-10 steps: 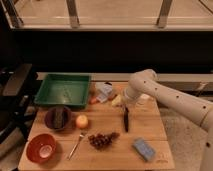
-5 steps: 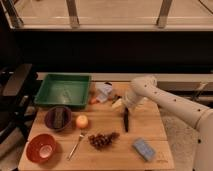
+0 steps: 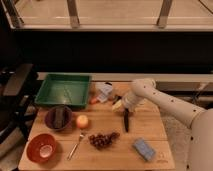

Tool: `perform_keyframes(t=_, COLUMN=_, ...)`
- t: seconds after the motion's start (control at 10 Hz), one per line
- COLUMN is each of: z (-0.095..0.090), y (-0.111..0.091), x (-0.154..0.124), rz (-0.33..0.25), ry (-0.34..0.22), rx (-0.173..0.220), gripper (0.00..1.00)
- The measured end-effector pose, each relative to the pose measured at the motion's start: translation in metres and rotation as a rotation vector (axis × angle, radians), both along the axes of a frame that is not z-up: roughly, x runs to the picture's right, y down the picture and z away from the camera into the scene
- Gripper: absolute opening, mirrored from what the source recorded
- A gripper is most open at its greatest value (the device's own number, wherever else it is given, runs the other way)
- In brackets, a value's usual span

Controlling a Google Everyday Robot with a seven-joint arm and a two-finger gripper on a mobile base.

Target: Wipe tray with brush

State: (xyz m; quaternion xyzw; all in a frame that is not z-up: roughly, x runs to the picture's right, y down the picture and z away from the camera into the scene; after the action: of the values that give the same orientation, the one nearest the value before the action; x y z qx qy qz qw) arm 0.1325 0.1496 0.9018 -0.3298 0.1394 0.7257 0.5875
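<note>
Tool [image 3: 125, 110] seemingly over slim black brush [image 3: 126, 123].

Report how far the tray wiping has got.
Done: nothing yet; the tray has no brush in it. In hand: the gripper is down at the far end of the brush, which lies flat on the table, right of the tray; a grasp cannot be confirmed. Left: lift the brush, carry it to the tray, wipe.
</note>
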Motion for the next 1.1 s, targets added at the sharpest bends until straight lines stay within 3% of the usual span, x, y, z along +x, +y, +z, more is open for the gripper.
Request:
perform_keyframes(t=0.5, z=-0.0098, y=-0.0026, x=0.0059, rz=0.001, ry=0.004, rx=-0.012, gripper=0.19)
perform_keyframes(t=0.7, z=-0.0091, y=-0.0037, x=0.0036, rz=0.003, ry=0.001, rx=-0.011, gripper=0.03)
perform_keyframes(t=1.1, z=-0.0040, y=0.0014, x=0.0023, rz=0.029, ry=0.024, rx=0.000, gripper=0.00)
